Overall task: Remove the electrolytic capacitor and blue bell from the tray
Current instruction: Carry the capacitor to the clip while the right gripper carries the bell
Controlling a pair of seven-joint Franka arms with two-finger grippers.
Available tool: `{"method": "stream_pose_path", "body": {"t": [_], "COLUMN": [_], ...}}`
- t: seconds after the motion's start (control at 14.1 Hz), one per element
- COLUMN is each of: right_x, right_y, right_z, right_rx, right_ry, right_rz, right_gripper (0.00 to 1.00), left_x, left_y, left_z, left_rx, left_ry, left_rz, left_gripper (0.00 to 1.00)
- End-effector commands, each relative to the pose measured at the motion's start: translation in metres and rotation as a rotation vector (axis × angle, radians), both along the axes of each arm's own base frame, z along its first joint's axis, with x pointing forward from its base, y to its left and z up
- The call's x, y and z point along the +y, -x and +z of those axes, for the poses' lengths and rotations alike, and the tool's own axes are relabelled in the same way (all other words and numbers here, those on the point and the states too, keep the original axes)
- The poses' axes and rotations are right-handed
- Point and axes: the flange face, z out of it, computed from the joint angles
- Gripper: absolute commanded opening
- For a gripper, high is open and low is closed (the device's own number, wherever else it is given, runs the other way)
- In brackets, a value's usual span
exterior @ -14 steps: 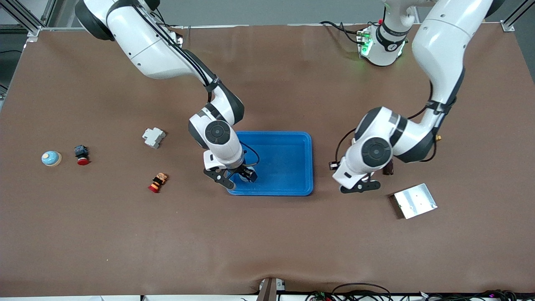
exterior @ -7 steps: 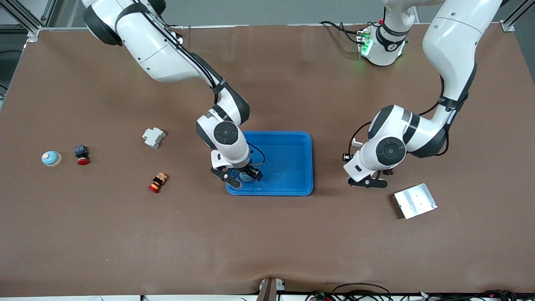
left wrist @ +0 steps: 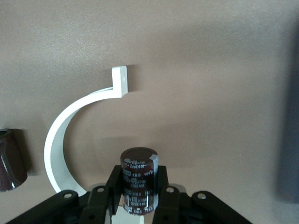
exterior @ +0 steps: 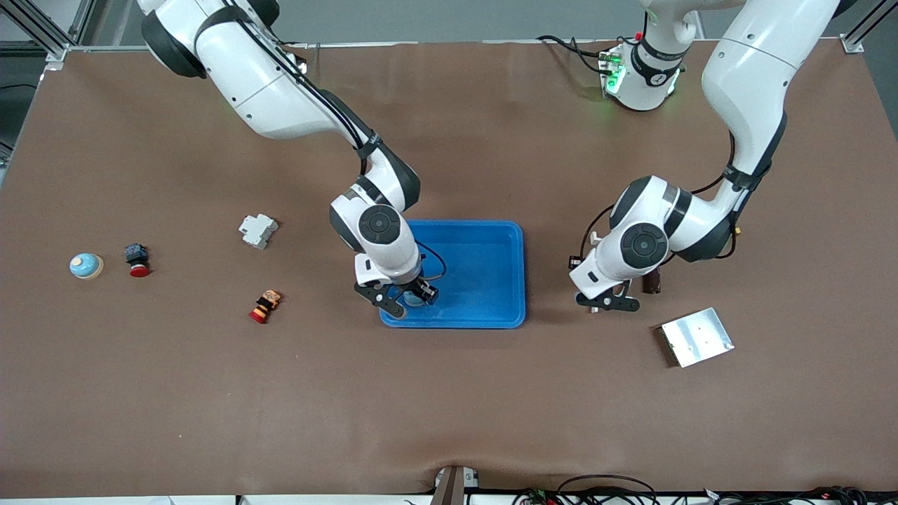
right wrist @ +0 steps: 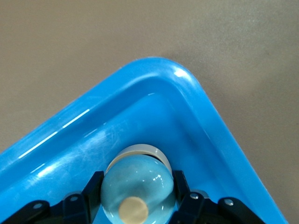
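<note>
Right tool (exterior: 407,298) has just pressed in on the blue bell (right wrist: 138,184); a second ago its fingers stood spread over the same corner of the tray (exterior: 484,280), and half a second ago it had already dropped down over the bell. Right wrist view shows the fingers (right wrist: 93,186) tight against the bell's dome on both sides, bell sitting on the tray floor in the corner nearest the front camera, toward the right arm's end. So, as I read it, the grasp is made and the lift out of the tray is what comes next; the bell is not yet out. Left tool (exterior: 609,303) is pinching the electrolytic capacitor (left wrist: 138,179) upright, over the bare counter (exterior: 449,393) between the tray and the silver metal plate (exterior: 697,337); it has shifted a little away from the tray in the last second, grip unchanged. That part is already clear of the tray and only needs setting down. A second dark capacitor (exterior: 653,283) stands on the counter beside the left arm's wrist. A white curved piece (left wrist: 70,135) lies on the counter under the left tool. Round dome may slip in the pinch, I'd guess.
</note>
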Motion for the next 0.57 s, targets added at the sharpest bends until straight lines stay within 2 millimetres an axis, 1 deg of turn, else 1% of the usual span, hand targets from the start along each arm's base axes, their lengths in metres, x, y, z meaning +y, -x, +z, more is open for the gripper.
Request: {"method": "stream_pose_path", "body": {"t": [0.0,0.21,0.28,0.42,0.49], "right_x": [0.003,0.005,0.004,-0.003,-0.014], "right_y": [-0.007,-0.017,-0.023,-0.037,-0.044], "right_z": [0.011,0.041,0.052,0.071,0.076], "right_rx": [-0.005,0.054,0.054,0.051,0.064], "right_ry": [0.029,0.095,0.091,0.089,0.103], "right_rz": [-0.008,-0.018,-0.022,-0.006,0.017], "right_gripper": [0.00,0.00,0.00,0.00,0.00], "left_x": [0.003,0.005,0.004,0.003,0.004], "left_y": [0.000,-0.002,-0.002,-0.003,-0.003], "left_z": [-0.010,-0.018,-0.020,-0.025,-0.024], "left_rx": [-0.037,-0.055,-0.061,-0.069,-0.071], "left_ry": [0.008,-0.001,-0.001,0.006,0.006], "left_rz": [0.006,0.021,0.020,0.016,0.018], "left_gripper": [0.00,0.00,0.00,0.00,0.00]}}
